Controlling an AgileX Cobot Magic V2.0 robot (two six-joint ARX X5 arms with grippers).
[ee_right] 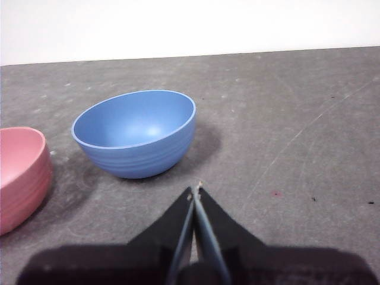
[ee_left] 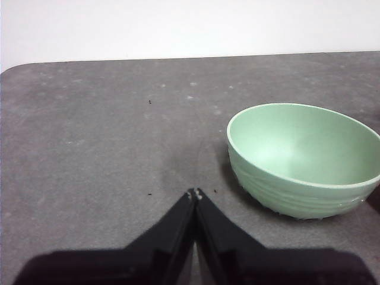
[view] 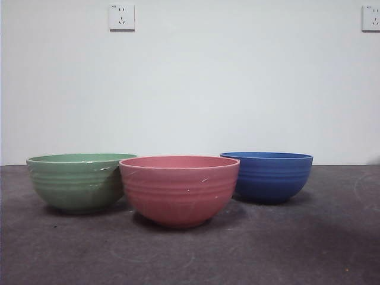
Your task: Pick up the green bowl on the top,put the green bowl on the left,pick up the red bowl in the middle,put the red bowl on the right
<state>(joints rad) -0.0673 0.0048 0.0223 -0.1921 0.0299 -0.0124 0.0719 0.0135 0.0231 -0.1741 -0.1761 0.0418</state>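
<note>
The green bowl (view: 79,181) stands upright on the table at the left, empty; it also shows in the left wrist view (ee_left: 303,157). The red bowl (view: 179,189) stands in the middle, nearest the camera, overlapping the green bowl's edge in view; its rim shows in the right wrist view (ee_right: 21,175). My left gripper (ee_left: 195,193) is shut and empty, above the table beside the green bowl. My right gripper (ee_right: 196,187) is shut and empty, near the blue bowl. Neither arm shows in the front view.
A blue bowl (view: 268,175) stands right of the red bowl, farther back; it also shows in the right wrist view (ee_right: 138,132). The dark grey table (view: 309,237) runs to a white wall with two sockets (view: 122,17).
</note>
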